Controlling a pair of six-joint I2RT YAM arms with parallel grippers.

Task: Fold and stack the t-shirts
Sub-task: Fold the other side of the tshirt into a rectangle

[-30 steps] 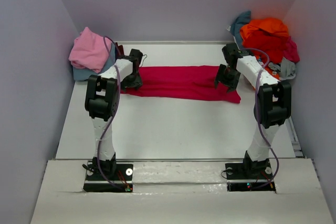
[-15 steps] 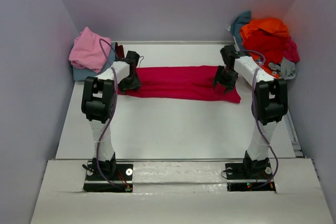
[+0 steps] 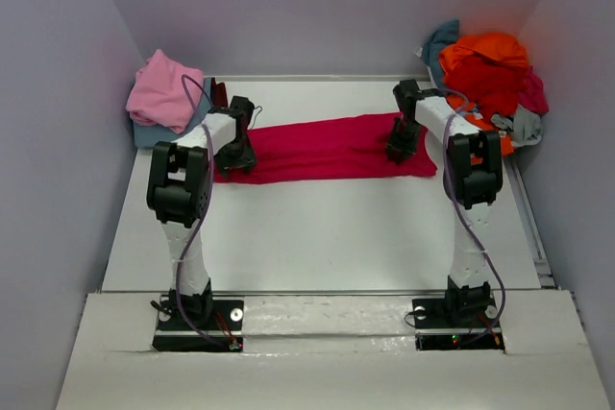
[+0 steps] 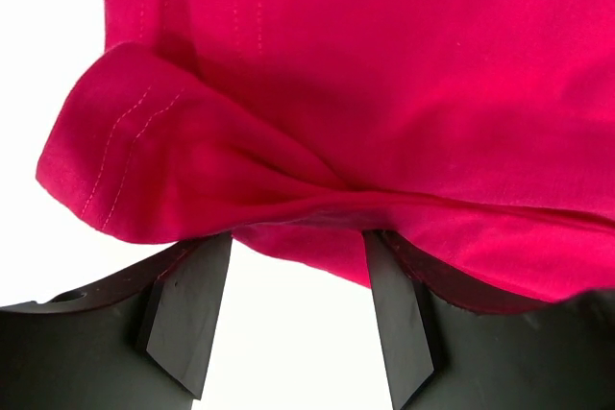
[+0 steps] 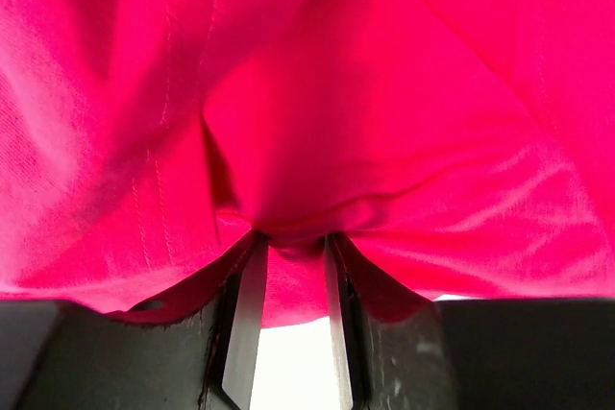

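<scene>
One magenta-red shirt (image 3: 322, 149) lies on the white table (image 3: 317, 237), toward 12 o'clock from the arm bases, drawn out in a long band from 9 to 3 o'clock.

At its 9 o'clock end the left gripper (image 3: 238, 155) is down on the cloth. From the left wrist we see a stitched hem fold bunching over the two black fingers (image 4: 187, 314). They stand a little apart, their tips hidden under the fold.

At the 3 o'clock end the right gripper (image 3: 402, 146) is on the same shirt. Its wrist view is filled with red cloth, and a tuck of it is pinched in the narrow gap between the fingers (image 5: 245, 324).

At 10 o'clock, against the wall, we see a crumpled pink shirt (image 3: 161, 88) resting on a dusty blue shirt (image 3: 146, 133). At 2 o'clock sits a heap: an orange shirt (image 3: 485, 48) on top, a red shirt (image 3: 480, 79) under it, a teal shirt (image 3: 439, 40) at the back and a grey shirt (image 3: 527, 125) at its 5 o'clock edge.
</scene>
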